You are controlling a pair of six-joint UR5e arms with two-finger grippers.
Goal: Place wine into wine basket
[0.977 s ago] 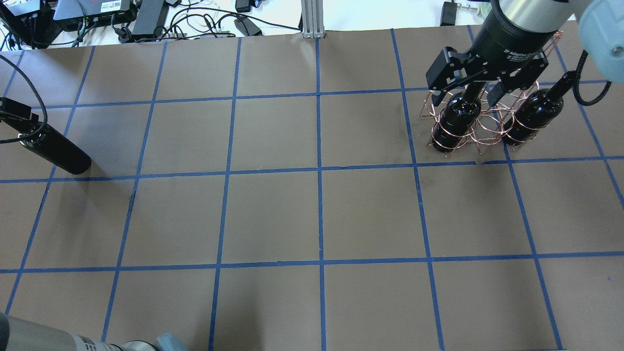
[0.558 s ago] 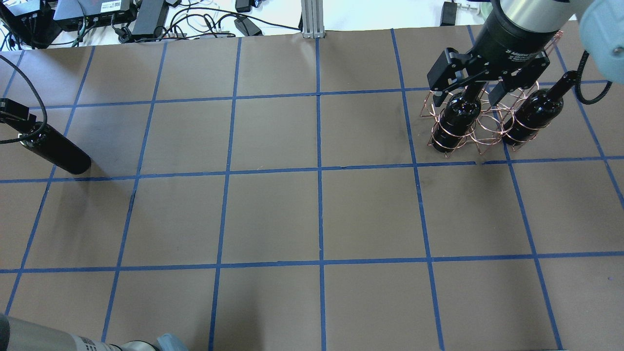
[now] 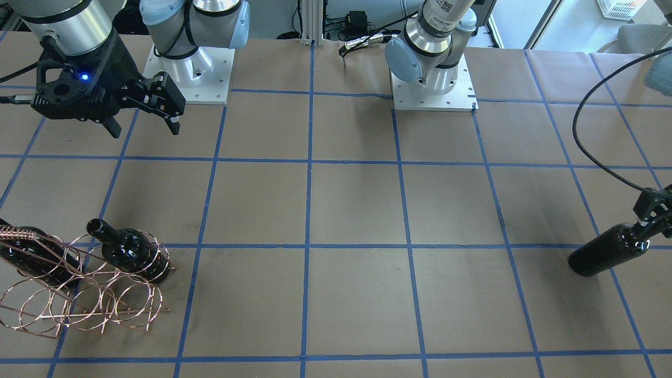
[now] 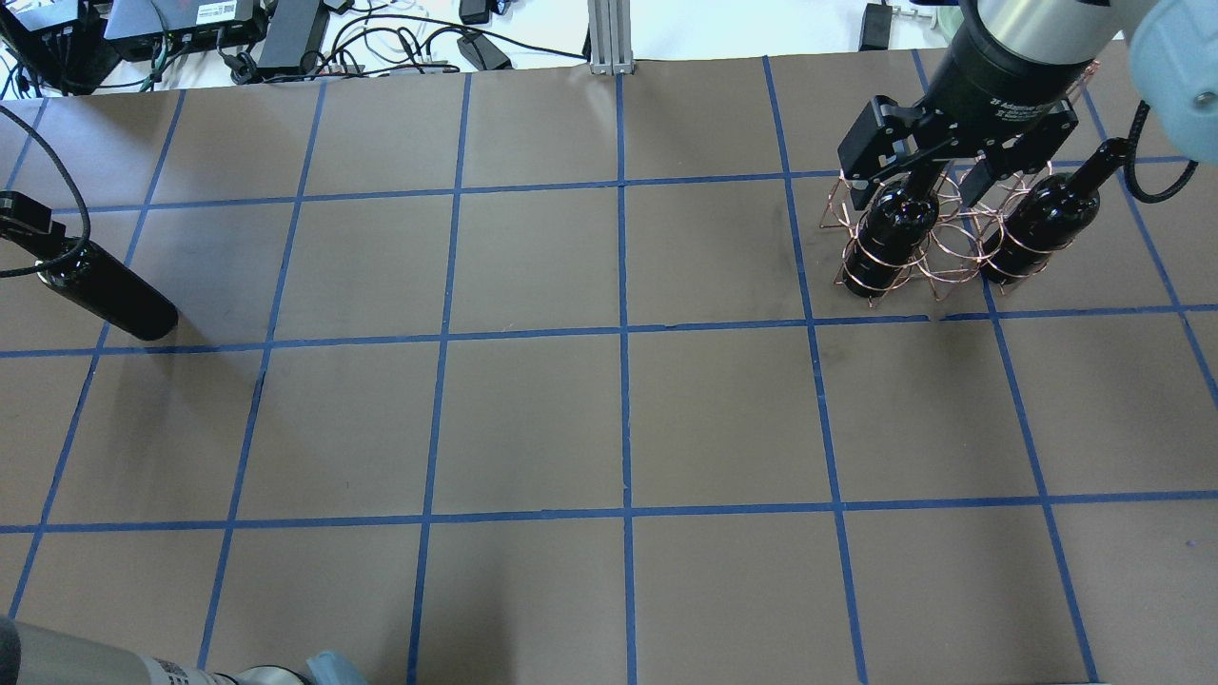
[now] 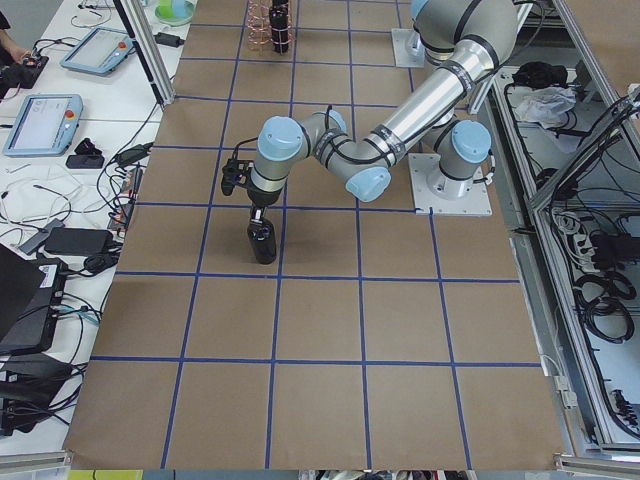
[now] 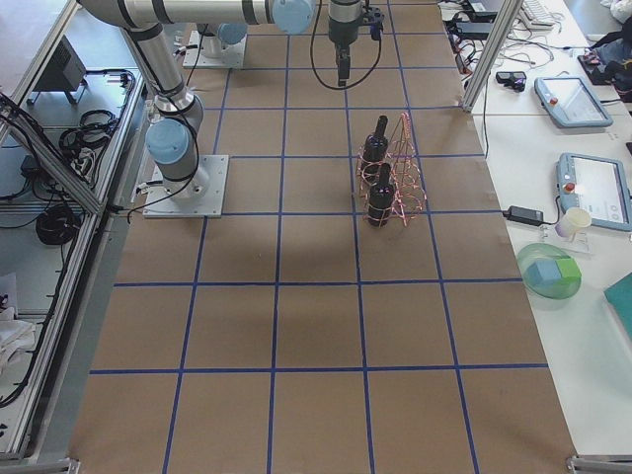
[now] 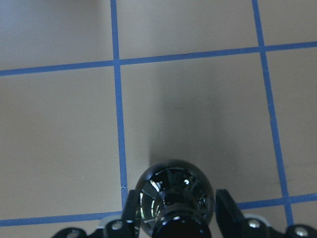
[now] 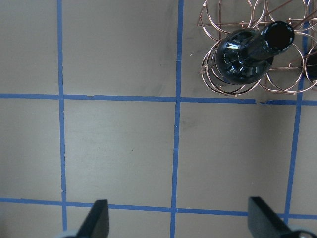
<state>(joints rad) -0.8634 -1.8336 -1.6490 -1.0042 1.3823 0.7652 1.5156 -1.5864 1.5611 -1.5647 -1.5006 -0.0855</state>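
Near left arm reaches out over the brown table with its blue tape grid, left gripper right at the top of an upright dark wine bottle. Far end: copper wine basket with another bottle in it. Tablets lie on the side bench.

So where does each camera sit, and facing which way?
Front-facing: across the table, facing both bases; right claw open.
Overhead: behind the bases, down on wine basket; right claw.
Exterior left: table's end; left arm near, at wine bottle.
Exterior right: opposite end; right arm near.
Left wrist: down left claw, flanking that bottle.
Right wrist: down at basket; fingertips show.
Front-facing and overhead share the basket.
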